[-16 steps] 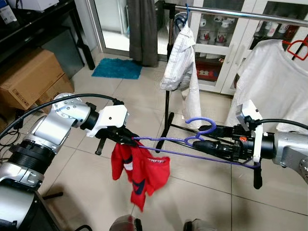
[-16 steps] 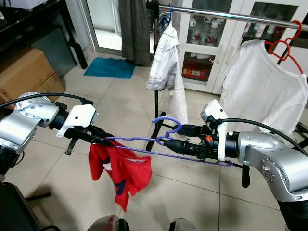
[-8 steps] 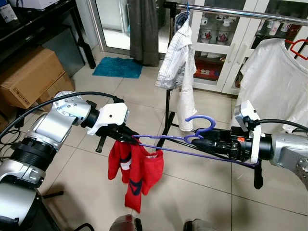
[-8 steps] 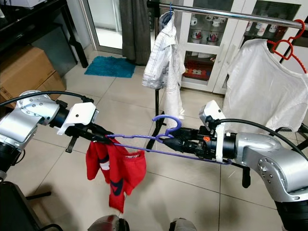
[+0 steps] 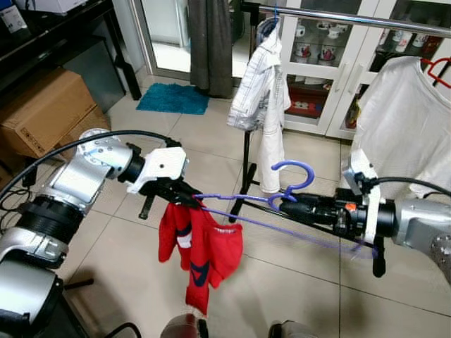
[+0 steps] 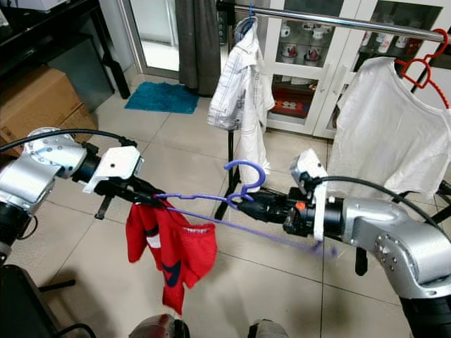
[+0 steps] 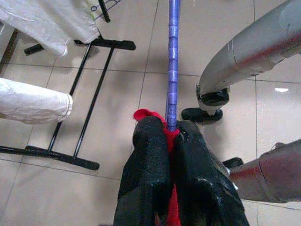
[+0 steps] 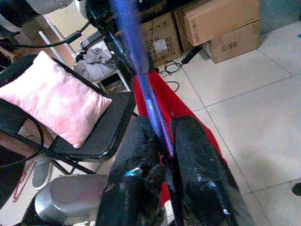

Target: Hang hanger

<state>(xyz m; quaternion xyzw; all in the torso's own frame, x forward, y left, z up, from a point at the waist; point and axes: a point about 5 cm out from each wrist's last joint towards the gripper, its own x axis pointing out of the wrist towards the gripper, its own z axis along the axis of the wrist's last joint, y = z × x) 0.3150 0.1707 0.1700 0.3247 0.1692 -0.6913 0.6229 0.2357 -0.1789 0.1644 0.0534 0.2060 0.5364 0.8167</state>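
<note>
While a tiled floor [image 5: 296, 282] is spreading under everything, a clothes rack [image 5: 352, 15] is standing ahead of the robot with its metal rail running across the top of the head views. On that rail a large white T-shirt [image 5: 402, 120] is hanging from a red hanger [image 6: 423, 67] at the right, and a pale checked shirt [image 5: 264, 98] is hanging near the rack's upright post. Behind the rack a white glass-fronted cabinet [image 6: 310, 63] is showing mugs on its shelves, and cardboard boxes [image 5: 42, 113] are sitting at the left beside a blue mat [image 5: 173, 98]. Both silver arms are reaching forward, below the rail and short of it, carrying a purple hanger [image 5: 282, 201] level between them, its hook pointing up. A red garment [image 5: 201, 250] is dangling from the hanger's left end, well above the floor. The left gripper [image 7: 170, 136] is pinching that left end, its jaws closing on both the purple bar and a fold of red cloth. The right gripper [image 8: 162, 143] is gripping the hanger close under the hook, its jaws pressing narrowly onto the purple bar. In the right wrist view a pink cushion [image 8: 51, 96] is lying on a black chair [image 8: 101, 136].
</note>
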